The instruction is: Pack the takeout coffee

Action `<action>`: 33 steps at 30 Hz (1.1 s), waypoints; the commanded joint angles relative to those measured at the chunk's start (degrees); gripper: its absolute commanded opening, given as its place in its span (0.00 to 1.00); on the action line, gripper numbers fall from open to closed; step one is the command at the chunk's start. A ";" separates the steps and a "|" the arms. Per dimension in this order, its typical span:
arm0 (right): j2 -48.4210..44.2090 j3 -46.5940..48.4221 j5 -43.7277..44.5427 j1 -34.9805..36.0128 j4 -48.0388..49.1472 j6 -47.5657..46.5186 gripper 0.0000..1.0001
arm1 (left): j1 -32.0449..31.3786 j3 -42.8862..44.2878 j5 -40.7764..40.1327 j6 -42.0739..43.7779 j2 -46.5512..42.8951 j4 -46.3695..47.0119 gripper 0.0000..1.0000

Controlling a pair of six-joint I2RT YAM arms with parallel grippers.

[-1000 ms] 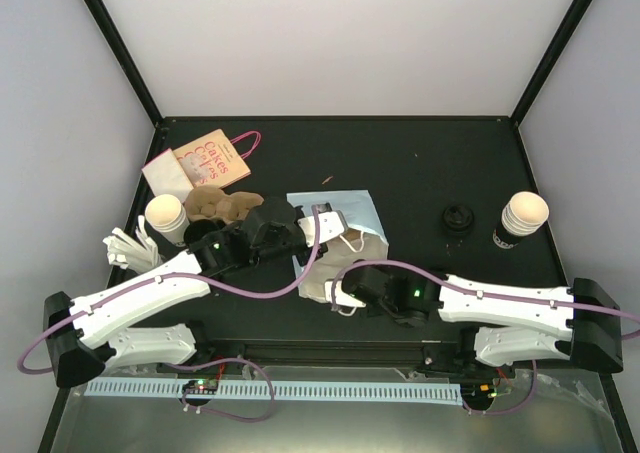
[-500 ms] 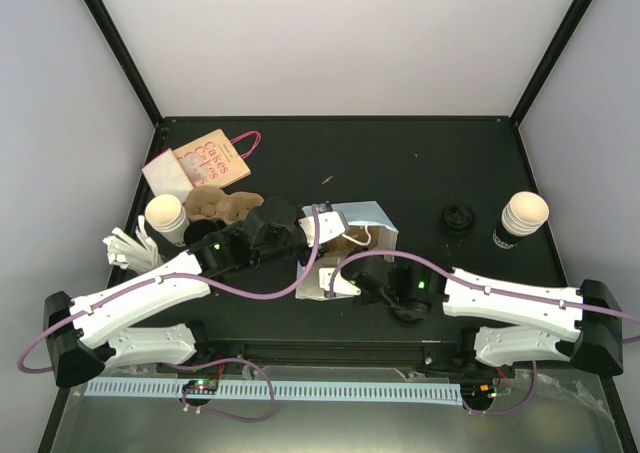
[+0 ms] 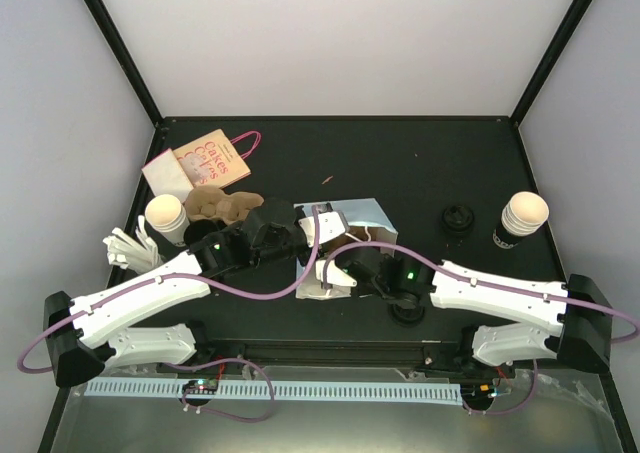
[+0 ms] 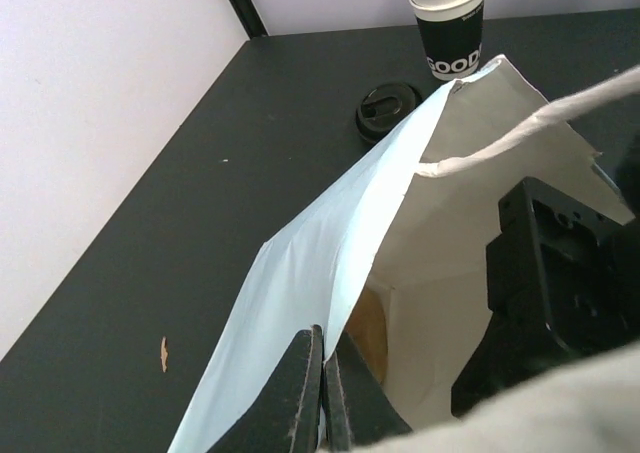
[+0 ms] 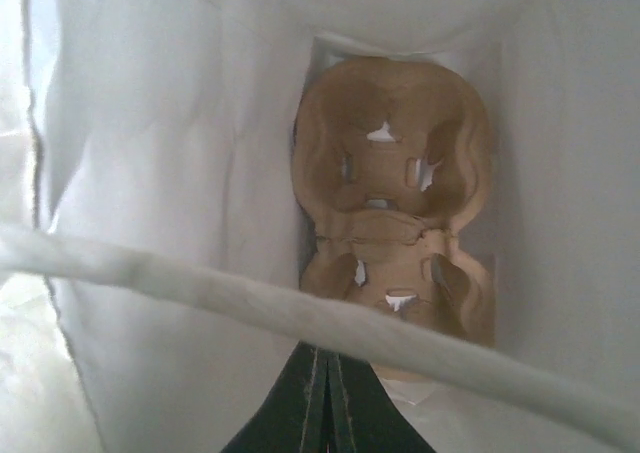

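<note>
A pale blue paper bag (image 3: 362, 216) stands open at the table's middle. My left gripper (image 4: 322, 358) is shut on the bag's rim (image 4: 400, 173) and holds that side up; from above it sits at the bag's left edge (image 3: 310, 235). My right gripper (image 5: 327, 365) is shut and reaches into the bag's mouth (image 3: 333, 271), with the bag's white rope handle (image 5: 250, 298) lying across its fingertips. A brown cup carrier (image 5: 392, 198) lies at the bag's bottom. Coffee cups stand at the left (image 3: 165, 216) and at the right (image 3: 522, 216). A black lid (image 3: 458, 218) lies beside the right cup.
Next to my left arm lies another brown carrier (image 3: 218, 204). A pink printed bag (image 3: 205, 159) rests at the back left, and white plastic pieces (image 3: 127, 245) lie near the left wall. Black frame posts edge the table.
The bag lay flat a second ago and now stands open. My right gripper has moved up and left from the bag's near edge into its mouth. The left arm has barely moved.
</note>
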 commanded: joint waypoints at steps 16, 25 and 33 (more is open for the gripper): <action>-1.80 3.83 4.72 -2.04 -1.38 -1.94 0.01 | -0.58 0.53 1.36 0.13 -0.87 1.76 0.02; 4.21 2.28 4.47 -2.61 2.96 -2.76 0.01 | -0.67 0.53 2.35 -0.13 -1.24 2.01 0.02; 7.03 0.44 4.16 -3.33 5.89 -3.29 0.01 | -0.75 0.55 2.82 -0.52 -1.41 1.80 0.02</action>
